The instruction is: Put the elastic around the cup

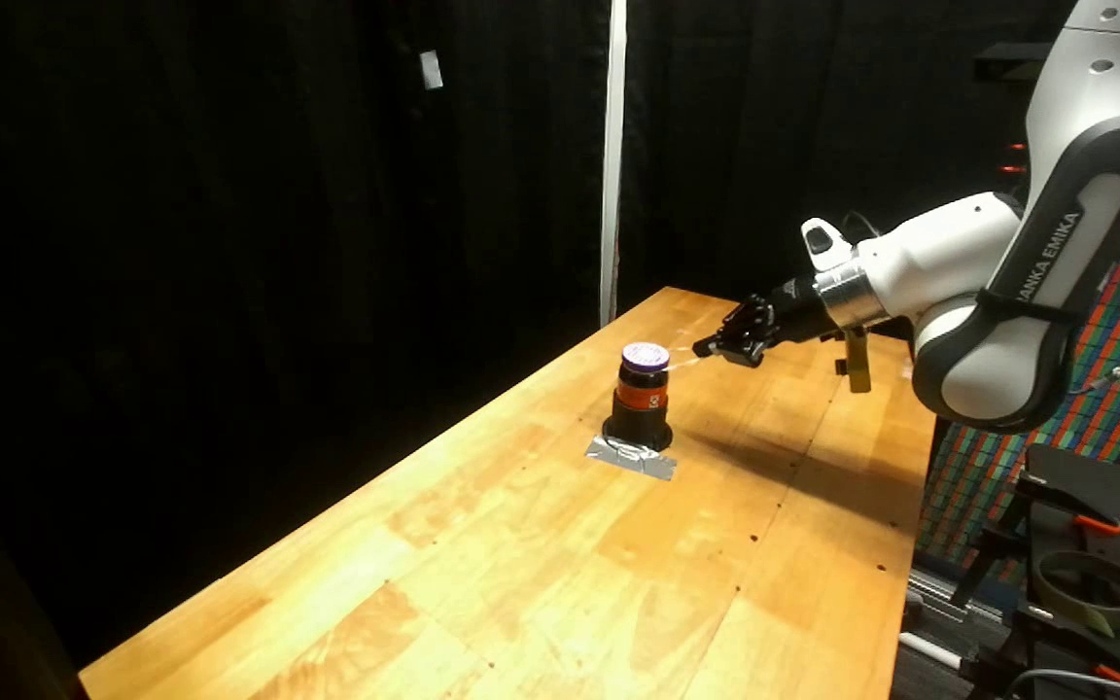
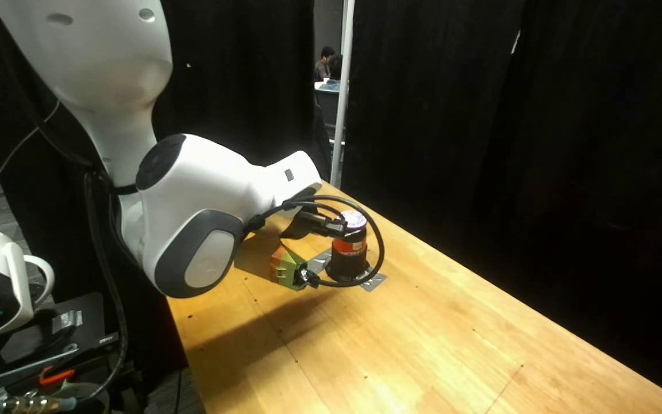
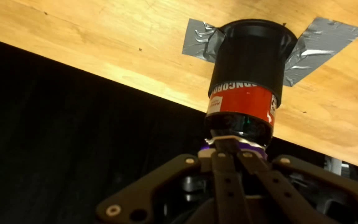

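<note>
The cup, a dark jar [image 1: 642, 394] with an orange label and purple-edged lid, stands upright in a black holder [image 1: 636, 426] in both exterior views. The elastic [image 1: 684, 364] shows as thin pale strands between the jar's top and my gripper [image 1: 700, 348]. In the wrist view the elastic [image 3: 254, 142] lies as a pale band just under the purple lid of the jar [image 3: 244, 101]; its far side is hidden. My gripper's fingertips [image 3: 228, 141] are together on the elastic, beside the lid. In an exterior view the arm and cable partly cover the gripper and jar [image 2: 349, 246].
Silver tape [image 3: 325, 43] fixes the holder's base to the wooden table [image 1: 521, 564]. A black cable [image 2: 380, 247] loops from the wrist across the jar in an exterior view. Black curtains [image 1: 229, 243] hang beyond the table edge. A dark cart [image 1: 1104, 486] stands beside the table.
</note>
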{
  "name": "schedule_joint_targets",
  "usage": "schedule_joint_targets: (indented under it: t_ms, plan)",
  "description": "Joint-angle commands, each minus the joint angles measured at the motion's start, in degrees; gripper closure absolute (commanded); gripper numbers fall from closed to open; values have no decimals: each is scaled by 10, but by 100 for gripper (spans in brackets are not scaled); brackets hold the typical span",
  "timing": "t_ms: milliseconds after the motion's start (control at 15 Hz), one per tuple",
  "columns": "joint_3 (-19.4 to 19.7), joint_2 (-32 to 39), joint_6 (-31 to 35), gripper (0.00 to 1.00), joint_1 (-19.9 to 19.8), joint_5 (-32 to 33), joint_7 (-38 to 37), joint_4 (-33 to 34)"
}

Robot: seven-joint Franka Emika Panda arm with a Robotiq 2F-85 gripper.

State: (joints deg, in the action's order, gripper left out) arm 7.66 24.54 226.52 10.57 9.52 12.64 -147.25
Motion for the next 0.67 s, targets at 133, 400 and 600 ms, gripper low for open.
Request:
schedule_joint_targets:
  t_ms: [133,400,600]
  plan:
    - [-35,17,83,100,-36,-6,21,-9]
    - [-41,29,106,100,-42,-10,24,-7]
    - [-42,38,126,100,-40,-19,30,-5]
